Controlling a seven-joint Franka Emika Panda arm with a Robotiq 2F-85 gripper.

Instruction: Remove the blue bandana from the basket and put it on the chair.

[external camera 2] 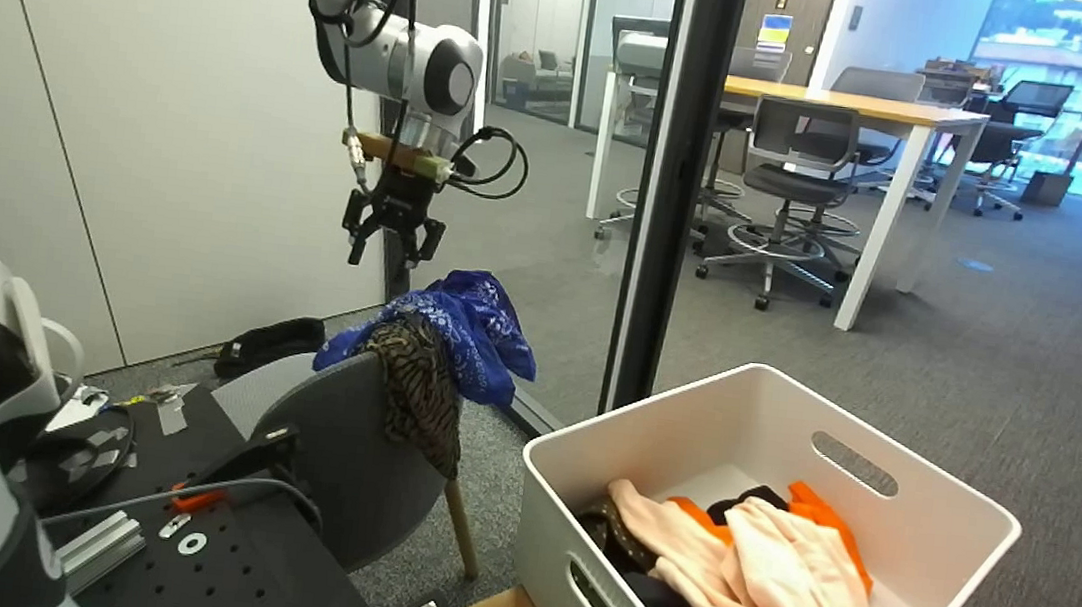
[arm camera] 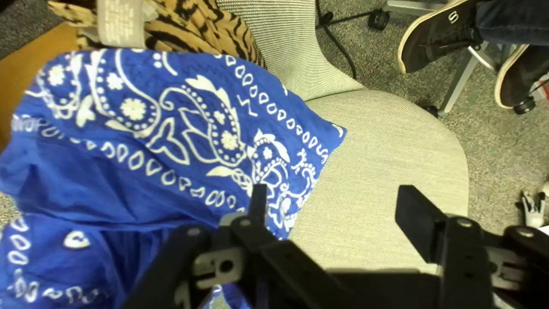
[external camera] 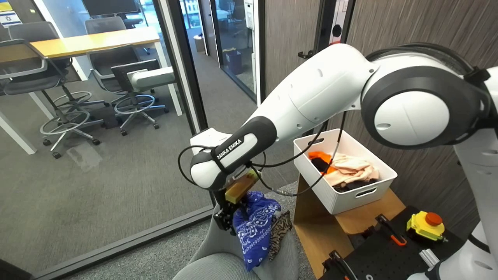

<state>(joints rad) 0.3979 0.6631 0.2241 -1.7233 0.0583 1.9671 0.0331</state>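
The blue bandana with white print lies draped over the backrest of the grey chair, in both exterior views. It also fills the left of the wrist view. The chair shows its seat and the back of its backrest; the seat is also in the wrist view. My gripper is open and empty, above the chair and apart from the bandana in an exterior view. The white basket holds peach, orange and black cloths.
A tiger-striped cloth hangs over the chair back beside the bandana. The basket stands on a wooden stand. A black perforated table carries clamps and a yellow-red emergency button. A glass wall frame runs behind the chair.
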